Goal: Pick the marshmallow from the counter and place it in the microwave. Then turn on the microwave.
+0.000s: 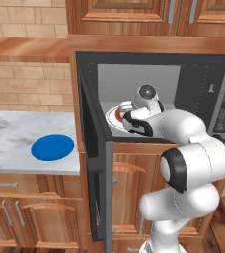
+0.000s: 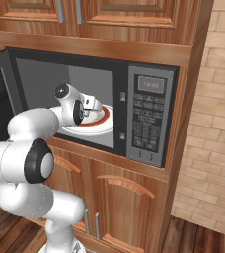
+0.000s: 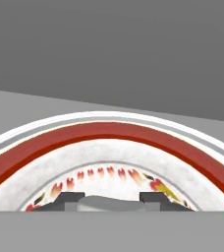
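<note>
The microwave stands with its door swung fully open to the left, the dark keypad on its right side. The arm reaches through the opening, and the gripper sits low over the white, red-rimmed plate on the cavity floor. In the hand view the two dark fingertips rise at the bottom edge with a pale, stubby shape, the marshmallow, lying between them and touching both; the jaws are pinched on it (its underside against the plate cannot be made out). The fingertips are over the plate's inner, patterned zone, short of the red band, which arcs ahead of them toward the grey back wall.

In the right base view the hand is over the plate's left half, inside the cavity.

To the left of the open door, the counter carries a round blue plate near its right front corner, well apart from the microwave interior.
</note>
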